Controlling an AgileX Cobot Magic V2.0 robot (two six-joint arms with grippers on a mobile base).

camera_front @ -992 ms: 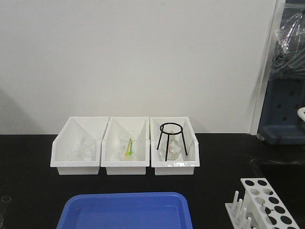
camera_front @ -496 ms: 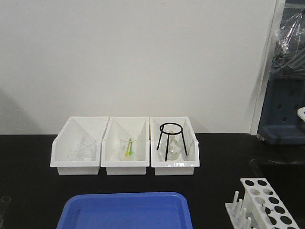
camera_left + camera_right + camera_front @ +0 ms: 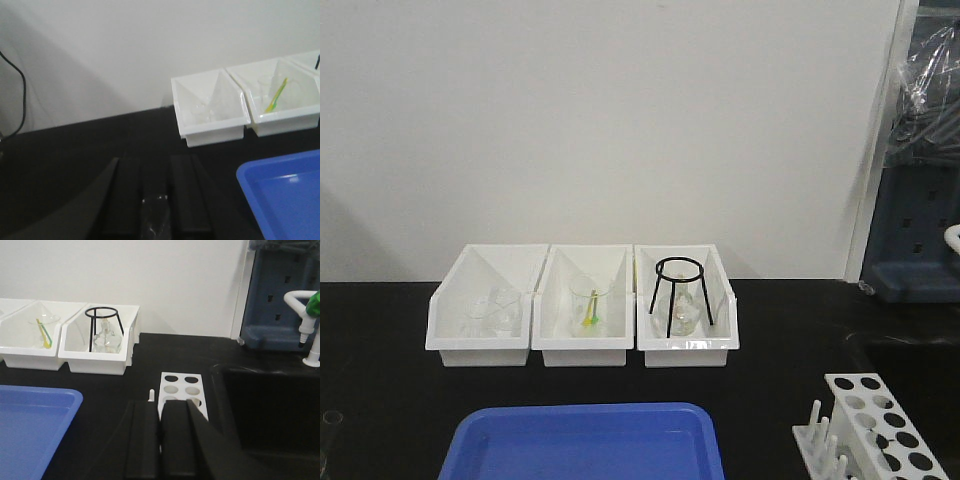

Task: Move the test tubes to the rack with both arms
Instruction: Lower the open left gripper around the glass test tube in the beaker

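White bins stand three in a row at the back of the black table, in the middle of the front view. A blue tray lies at the bottom edge. The rack stands in the bottom right corner, with its pegs on its left side. The claws show only in the wrist views.

In the right wrist view, the right claw fills the bottom middle. It is clenched, with just a thin line between its two fingers. The rack sits right behind its tips, and six of its holes show.

In the left wrist view, the left claw is at the bottom middle, with its fingers apart. A shiny bit glints in the gap. It is too blurry to name, so I cannot tell if the claw grasps it. The rack does not show here, only two bins and part of the third at the upper right and a tray corner.
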